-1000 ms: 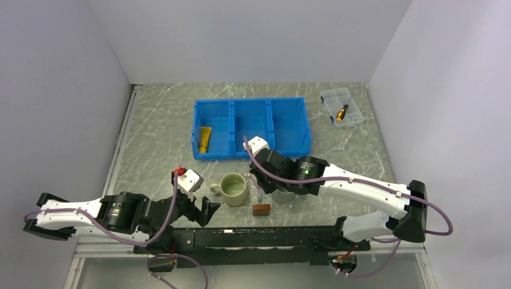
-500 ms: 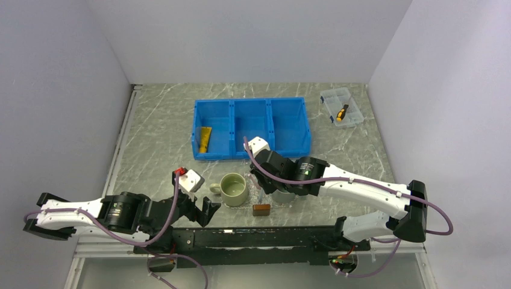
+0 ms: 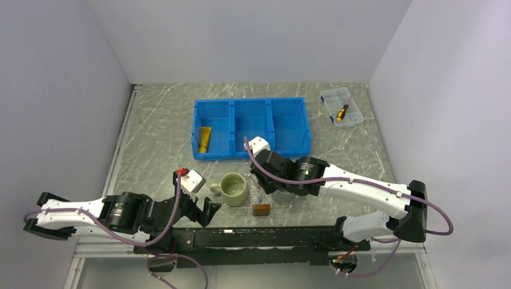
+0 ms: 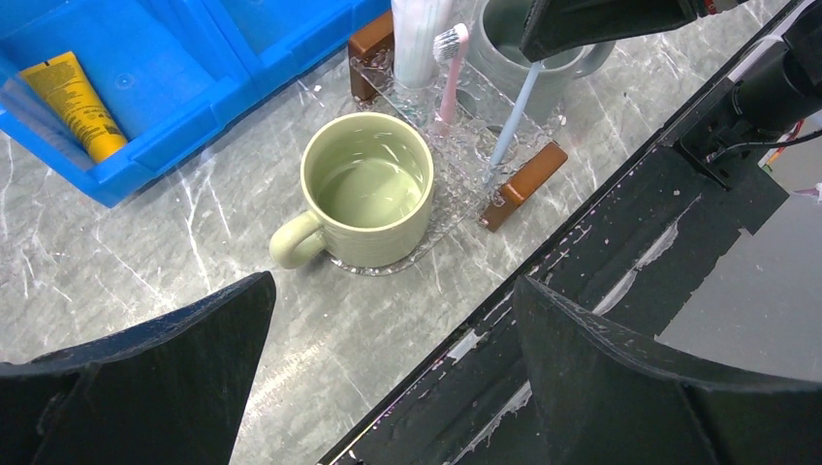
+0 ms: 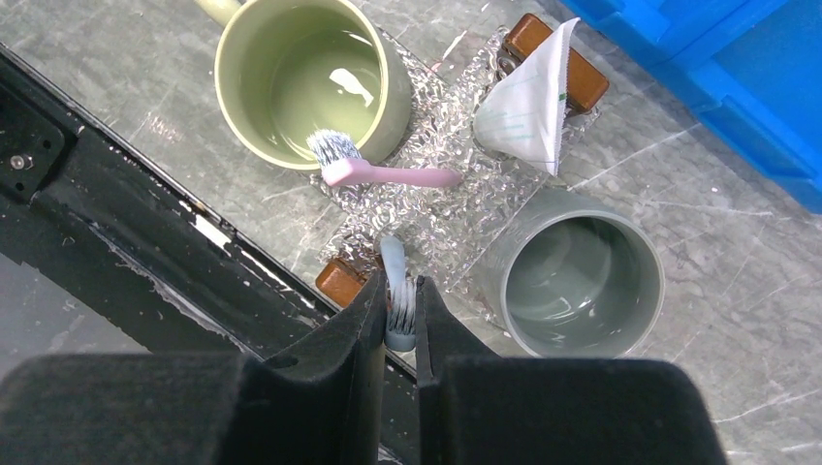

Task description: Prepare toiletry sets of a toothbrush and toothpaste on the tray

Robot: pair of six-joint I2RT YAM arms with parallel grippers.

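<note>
My right gripper [image 5: 395,291] is shut on the bristle head of the pale blue toothbrush [image 5: 392,260]. It holds the brush nearly upright, handle tip down over the clear tray [image 5: 426,228] near its near brown handle [image 5: 341,281]. The brush also shows in the left wrist view [image 4: 509,121]. A pink toothbrush [image 5: 388,175] stands upright on the tray, clear of the green mug [image 5: 228,97]. The white toothpaste tube [image 5: 528,97] rests by the far brown handle [image 5: 582,73]. My left gripper [image 4: 393,291] is open and empty, near the table's front edge, just short of the green mug [image 4: 388,232].
A grey mug [image 5: 504,262] stands on the tray's right side, close to my right gripper. The blue three-compartment bin [image 3: 251,127] behind holds a yellow tube [image 3: 205,139]. A clear lidded box [image 3: 341,107] sits at the back right. The black front rail [image 4: 601,281] runs under my left gripper.
Almost nothing. The left arm has shifted very slightly; the right gripper still holds the blue toothbrush in the same place.
</note>
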